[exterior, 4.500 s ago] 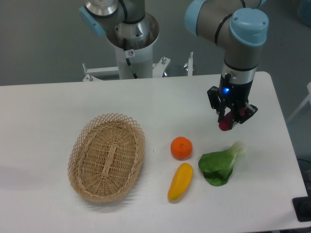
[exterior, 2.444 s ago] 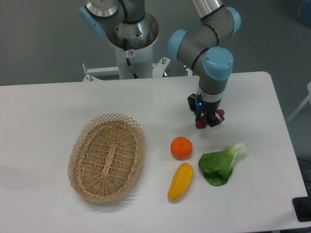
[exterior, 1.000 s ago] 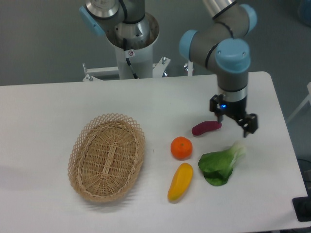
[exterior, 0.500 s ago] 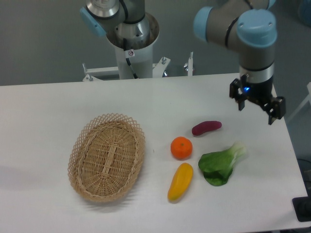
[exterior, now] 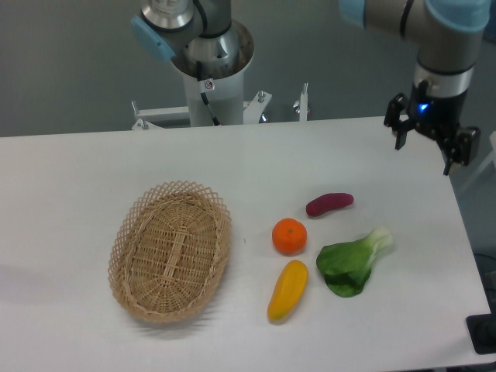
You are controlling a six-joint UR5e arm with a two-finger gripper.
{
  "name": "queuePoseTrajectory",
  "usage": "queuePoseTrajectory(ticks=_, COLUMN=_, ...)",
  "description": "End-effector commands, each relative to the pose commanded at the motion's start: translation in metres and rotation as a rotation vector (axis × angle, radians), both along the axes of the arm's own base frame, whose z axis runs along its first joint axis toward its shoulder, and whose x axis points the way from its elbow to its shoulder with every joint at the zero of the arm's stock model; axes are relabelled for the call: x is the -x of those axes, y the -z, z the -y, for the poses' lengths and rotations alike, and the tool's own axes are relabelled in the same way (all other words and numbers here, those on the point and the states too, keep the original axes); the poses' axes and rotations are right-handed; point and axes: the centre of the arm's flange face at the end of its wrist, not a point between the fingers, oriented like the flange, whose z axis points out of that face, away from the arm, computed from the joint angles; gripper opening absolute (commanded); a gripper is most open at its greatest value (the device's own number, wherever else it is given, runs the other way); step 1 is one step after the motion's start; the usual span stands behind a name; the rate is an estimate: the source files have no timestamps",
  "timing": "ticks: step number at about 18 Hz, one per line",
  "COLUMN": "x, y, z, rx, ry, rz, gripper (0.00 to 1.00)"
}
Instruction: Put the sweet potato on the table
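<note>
The reddish-purple sweet potato [exterior: 329,204] lies flat on the white table [exterior: 70,186], just above and right of the orange. Nothing touches it. My gripper [exterior: 425,153] hangs high over the table's far right corner, well up and right of the sweet potato. Its two dark fingers [exterior: 401,138] are spread apart and hold nothing.
A round orange [exterior: 289,235], a yellow elongated vegetable [exterior: 287,290] and a green bok choy [exterior: 353,261] lie below the sweet potato. An oval wicker basket [exterior: 172,249] sits to the left. A second arm's white base [exterior: 211,74] stands behind the table's far edge.
The gripper carried the sweet potato left, set it down beside the orange and opened. Since then it has risen and moved right, toward the far right corner; the sweet potato stays put.
</note>
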Motion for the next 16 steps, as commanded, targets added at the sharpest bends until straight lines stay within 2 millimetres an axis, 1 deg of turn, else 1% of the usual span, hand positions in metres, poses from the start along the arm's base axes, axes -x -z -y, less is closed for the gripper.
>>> queuePoseTrajectory(ticks=16, x=-0.0038, y=-0.0024, z=0.0007, rx=-0.005, ry=0.002, rz=-0.007, gripper=1.00)
